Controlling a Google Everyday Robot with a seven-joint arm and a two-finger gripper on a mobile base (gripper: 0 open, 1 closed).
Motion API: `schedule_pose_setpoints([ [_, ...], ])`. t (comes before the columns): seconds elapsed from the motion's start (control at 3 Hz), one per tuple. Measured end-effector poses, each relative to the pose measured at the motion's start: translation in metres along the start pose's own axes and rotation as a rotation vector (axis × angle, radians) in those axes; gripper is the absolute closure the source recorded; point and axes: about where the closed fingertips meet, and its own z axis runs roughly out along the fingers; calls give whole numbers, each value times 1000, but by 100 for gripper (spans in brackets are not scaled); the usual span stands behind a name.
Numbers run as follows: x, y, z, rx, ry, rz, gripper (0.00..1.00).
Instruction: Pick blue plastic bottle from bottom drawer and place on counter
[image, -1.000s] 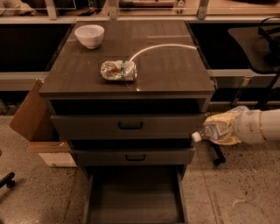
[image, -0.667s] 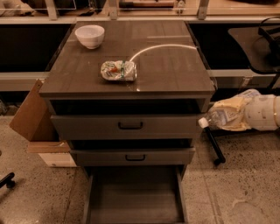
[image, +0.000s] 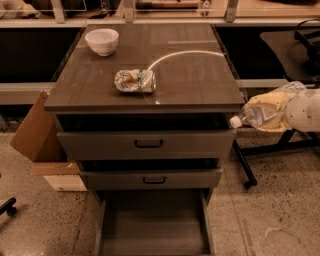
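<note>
Item 1, end effector (image: 274, 111): right of the cabinet, level with the tabletop, clamped around the blue plastic bottle (image: 250, 116). The bottle is held sideways in the air, its white cap pointing toward the cabinet.
Item 2, bottom drawer (image: 152, 225): pulled out.
Item 3, tabletop (image: 200, 75): carries a white bowl (image: 102, 41) and a snack packet (image: 135, 81).

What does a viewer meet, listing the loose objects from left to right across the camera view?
cardboard box → white bowl → snack packet → blue plastic bottle, held in the air just past the right edge of the counter by the gripper at the far right.
</note>
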Motion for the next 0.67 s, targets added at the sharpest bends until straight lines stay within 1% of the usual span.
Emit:
schedule_pose_setpoints([
  [0.33,-1,-16,6,38,-17,3,100],
  [0.67,-1,-61,11,91,-44,-28,100],
])
